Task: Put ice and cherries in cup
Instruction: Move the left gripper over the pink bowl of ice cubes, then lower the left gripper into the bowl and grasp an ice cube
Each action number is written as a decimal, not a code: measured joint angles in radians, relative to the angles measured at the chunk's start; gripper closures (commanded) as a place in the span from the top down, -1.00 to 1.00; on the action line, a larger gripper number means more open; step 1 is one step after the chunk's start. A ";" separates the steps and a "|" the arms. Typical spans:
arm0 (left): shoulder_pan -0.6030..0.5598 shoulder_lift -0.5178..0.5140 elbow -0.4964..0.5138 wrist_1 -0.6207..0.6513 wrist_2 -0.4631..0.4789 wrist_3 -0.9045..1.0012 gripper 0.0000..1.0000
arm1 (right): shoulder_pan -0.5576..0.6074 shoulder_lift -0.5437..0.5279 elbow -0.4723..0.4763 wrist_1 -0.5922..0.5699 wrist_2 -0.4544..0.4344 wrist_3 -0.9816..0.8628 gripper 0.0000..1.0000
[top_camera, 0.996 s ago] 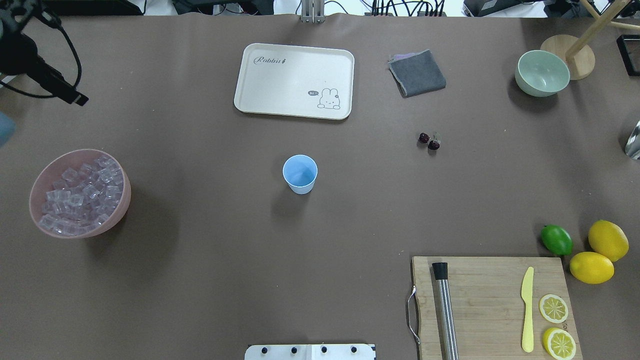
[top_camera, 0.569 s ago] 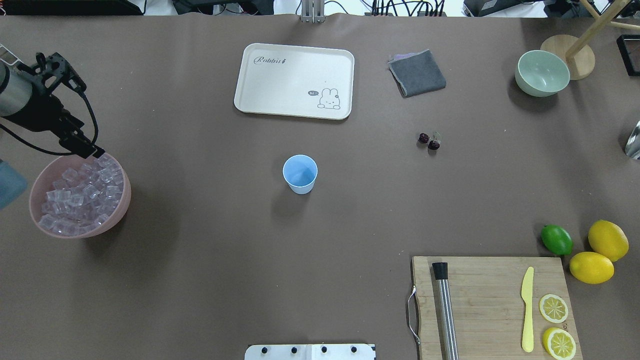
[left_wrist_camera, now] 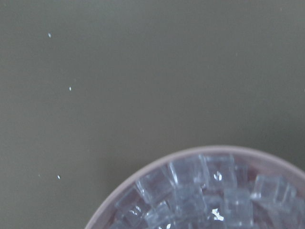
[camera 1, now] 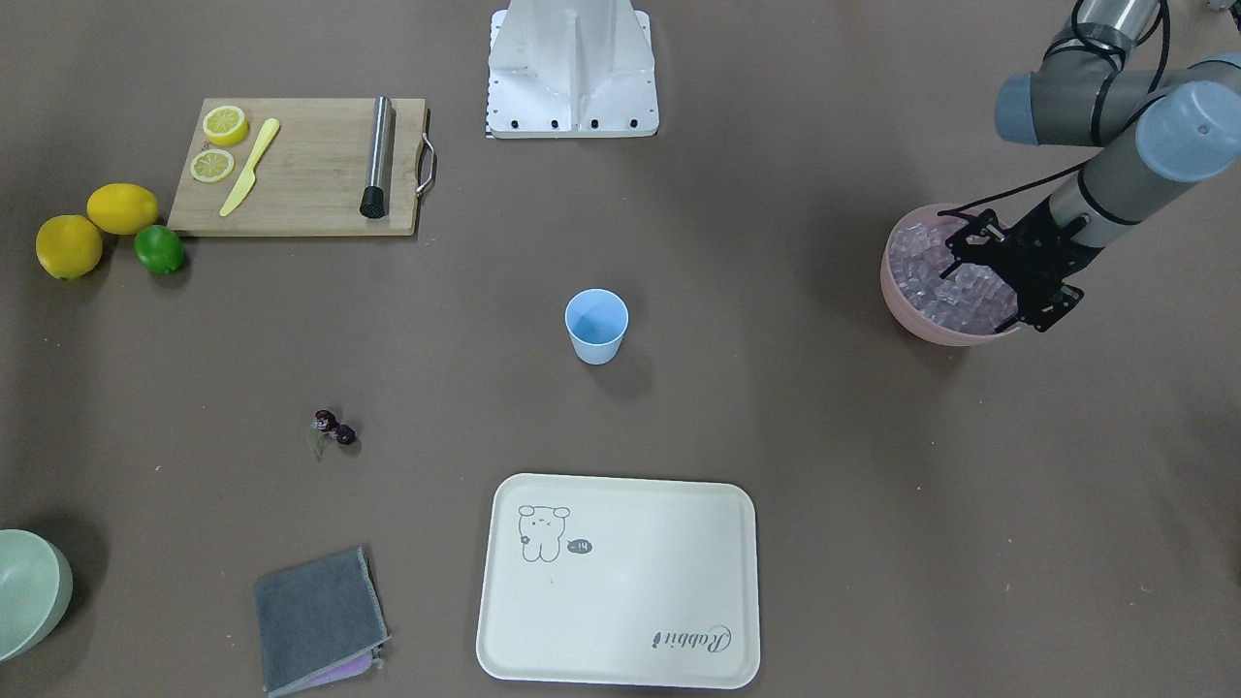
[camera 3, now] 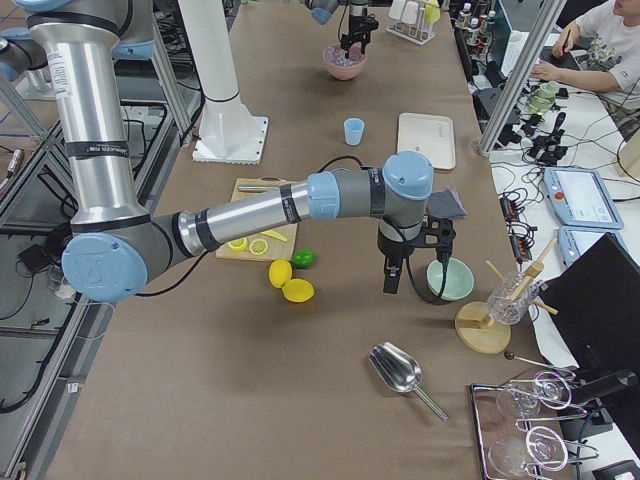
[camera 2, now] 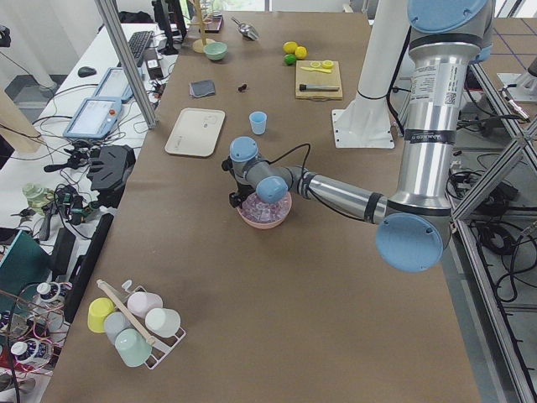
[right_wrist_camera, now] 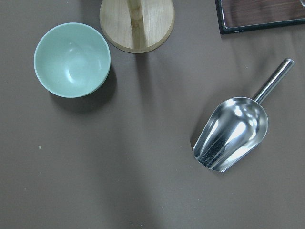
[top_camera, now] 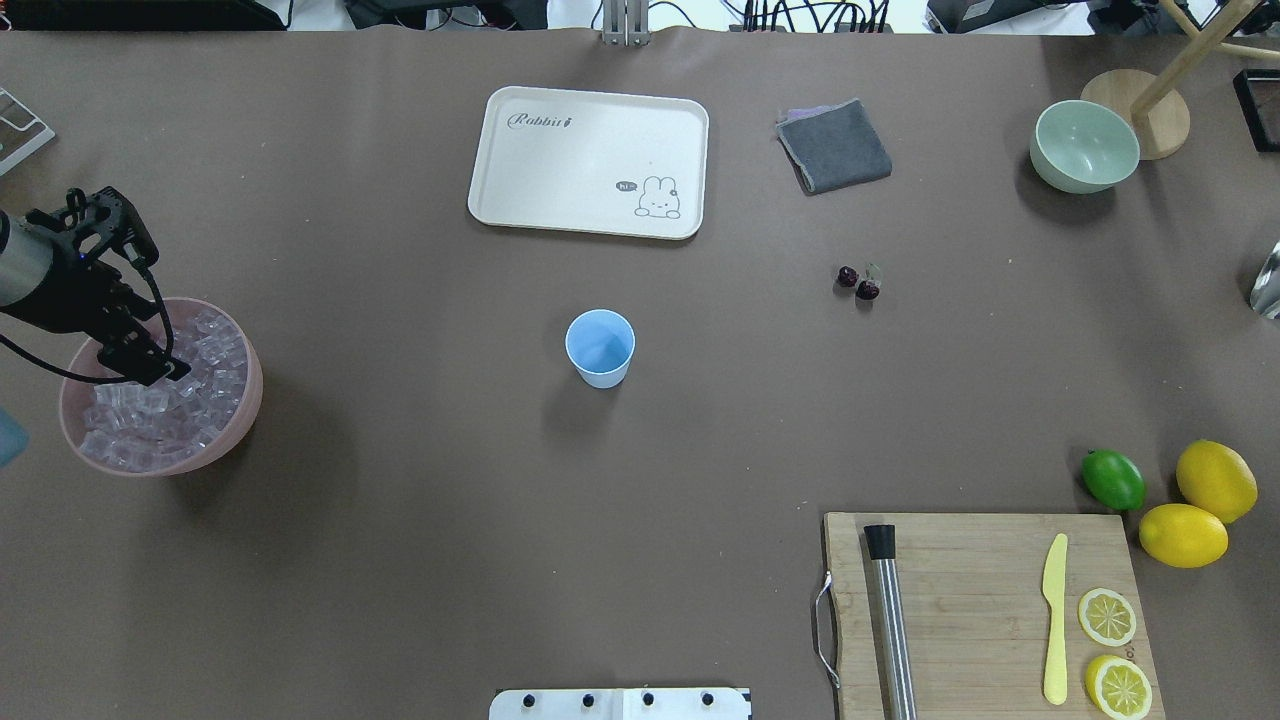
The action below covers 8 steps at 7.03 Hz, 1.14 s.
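Now our left gripper (top_camera: 150, 362), wide open, rests in the ice (top_camera: 205, 400) at left; next we should pinch a cube.

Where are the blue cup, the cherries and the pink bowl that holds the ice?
cup (top_camera: 600, 347): overhead view, on its blue inside.
cherries (top_camera: 868, 290): overhead view, on the right-hand dark fruit.
pink bowl (top_camera: 254, 392): overhead view, on its outer wall, right side.
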 measured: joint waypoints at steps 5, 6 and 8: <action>0.000 0.070 -0.077 -0.006 -0.040 0.012 0.94 | 0.000 0.009 -0.002 0.000 0.000 0.000 1.00; 0.005 0.080 -0.078 -0.006 -0.028 0.015 0.94 | 0.000 0.010 -0.002 0.000 0.000 0.000 1.00; 0.011 0.109 -0.077 -0.006 -0.016 0.024 0.94 | 0.000 0.012 -0.001 0.001 -0.001 0.000 1.00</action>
